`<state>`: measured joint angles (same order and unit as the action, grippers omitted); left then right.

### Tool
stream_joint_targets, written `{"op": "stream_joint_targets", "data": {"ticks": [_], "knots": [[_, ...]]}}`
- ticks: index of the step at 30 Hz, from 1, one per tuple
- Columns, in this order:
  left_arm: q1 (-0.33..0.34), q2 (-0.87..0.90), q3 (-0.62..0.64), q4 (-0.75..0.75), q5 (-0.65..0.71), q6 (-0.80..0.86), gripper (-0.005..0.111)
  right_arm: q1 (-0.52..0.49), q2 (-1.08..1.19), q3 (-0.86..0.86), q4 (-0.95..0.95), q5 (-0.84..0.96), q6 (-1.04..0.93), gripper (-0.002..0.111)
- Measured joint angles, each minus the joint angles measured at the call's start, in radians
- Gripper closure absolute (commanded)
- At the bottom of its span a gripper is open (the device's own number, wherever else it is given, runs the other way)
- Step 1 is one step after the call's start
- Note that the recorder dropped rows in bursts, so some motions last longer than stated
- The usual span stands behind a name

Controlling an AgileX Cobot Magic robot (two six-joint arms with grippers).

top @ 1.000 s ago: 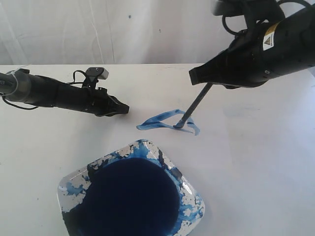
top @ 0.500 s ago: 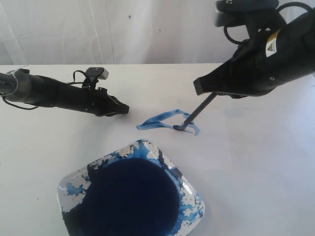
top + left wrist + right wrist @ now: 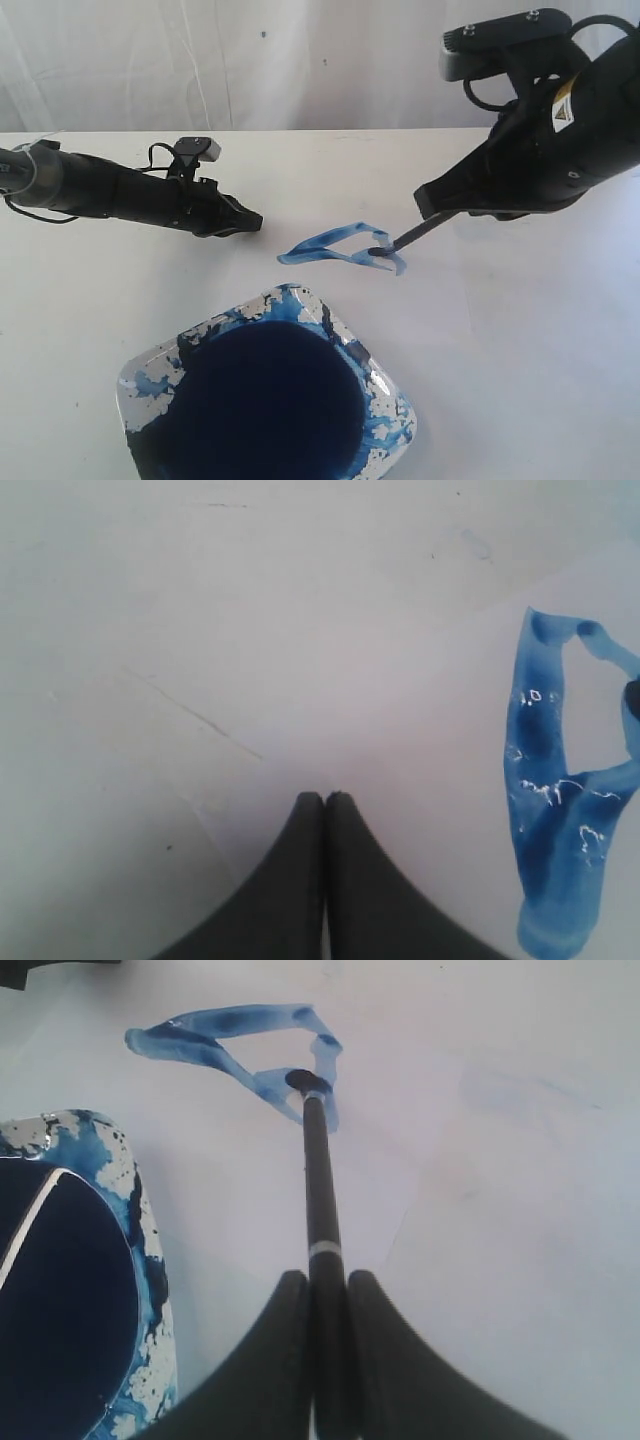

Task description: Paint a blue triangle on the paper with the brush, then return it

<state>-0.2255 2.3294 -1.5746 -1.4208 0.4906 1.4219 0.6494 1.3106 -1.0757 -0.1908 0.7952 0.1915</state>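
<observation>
Currently, right gripper (image 3: 430, 204) (image 3: 325, 1282): closed on the brush (image 3: 410, 236) (image 3: 320, 1190), one finger on each side of the black handle, just behind the thin silvery band.
Brush attitude: slanted down from the jaws toward the sheet, handle well off vertical in the exterior view.
Brush tip: dark with paint, touching the blue triangle (image 3: 322, 240) (image 3: 200, 1032) (image 3: 540, 780) at the corner nearest the right arm.
Blue triangle: flattish outline of uneven strokes, wet sheen in spots, white gap left in the middle; lies between the two grippers.
Paper (image 3: 420, 1090): white sheet flat on the table (image 3: 560, 380), carrying the triangle; its edges are barely distinguishable from the tabletop in the exterior view.
Left gripper (image 3: 255, 220) (image 3: 325, 798): fingers pressed together, nothing between them; arm stretched low over the table, tip pointing at the triangle, near it but apart.
Dish (image 3: 395, 400) (image 3: 150, 1290): square, blue-smeared rim, holding a dark blue paint pool (image 3: 270, 400); sits on the near side of the triangle, close to it but not touching.
</observation>
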Motion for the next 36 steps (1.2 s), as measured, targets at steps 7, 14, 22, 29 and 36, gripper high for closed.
{"op": "stream_joint_targets", "data": {"ticks": [7, 14, 22, 29, 36], "knots": [[0.000, 0.000, 0.000, 0.000, 0.000, 0.000, 0.107, 0.000, -0.067, 0.000, -0.005, 0.028, 0.000, 0.108], [0.000, 0.000, 0.000, 0.000, 0.000, 0.000, 0.107, 0.000, -0.120, 0.000, -0.002, 0.026, 0.000, 0.108], [0.000, 0.000, 0.000, 0.000, 0.000, 0.000, 0.107, 0.000, -0.106, 0.004, 0.077, -0.039, 0.000, 0.108], [0.000, 0.000, 0.000, 0.000, 0.000, 0.000, 0.107, 0.000, -0.032, 0.015, 0.108, -0.087, 0.000, 0.108], [0.000, 0.000, 0.000, 0.000, 0.000, 0.000, 0.107, 0.000, 0.005, 0.015, 0.153, -0.126, -0.005, 0.108]]}}
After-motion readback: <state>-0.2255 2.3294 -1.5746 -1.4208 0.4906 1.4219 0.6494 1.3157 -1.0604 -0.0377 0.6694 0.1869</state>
